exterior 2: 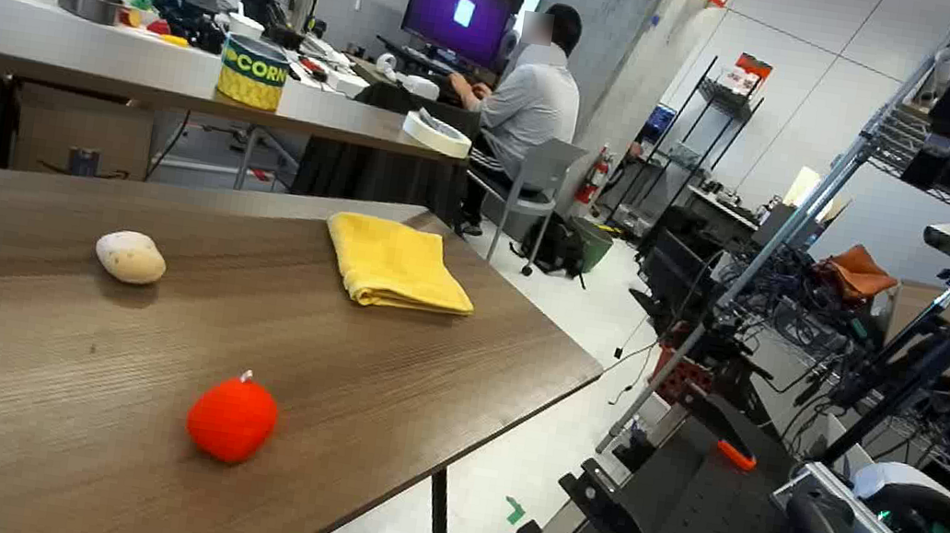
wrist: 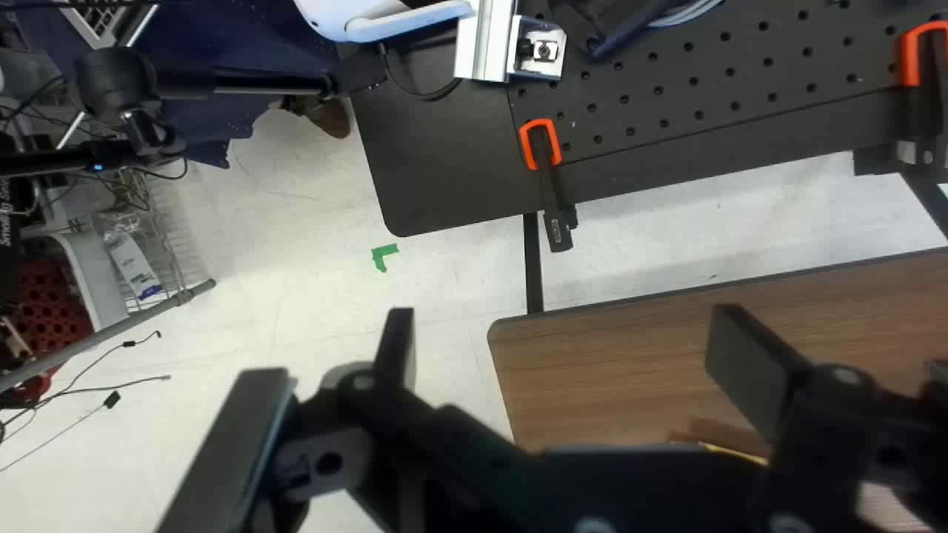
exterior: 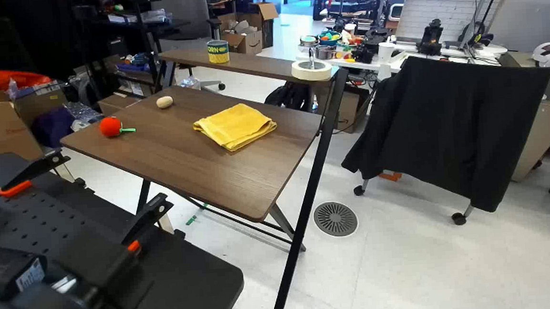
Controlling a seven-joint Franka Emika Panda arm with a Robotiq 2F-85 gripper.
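I hold my black two-fingered pincer (wrist: 566,339) spread, judging the folded yellow cloth (exterior 2: 396,263), wrist-view four o'clock, best approached from above.

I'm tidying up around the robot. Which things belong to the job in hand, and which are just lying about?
Likely in the job:
open, empty claw
yellow cloth, seemingly nearest it
brown table

Apparently just lying about:
red ball-like thing
pale potato-like thing
corn can and tape roll, on the raised shelf
black draped cloth
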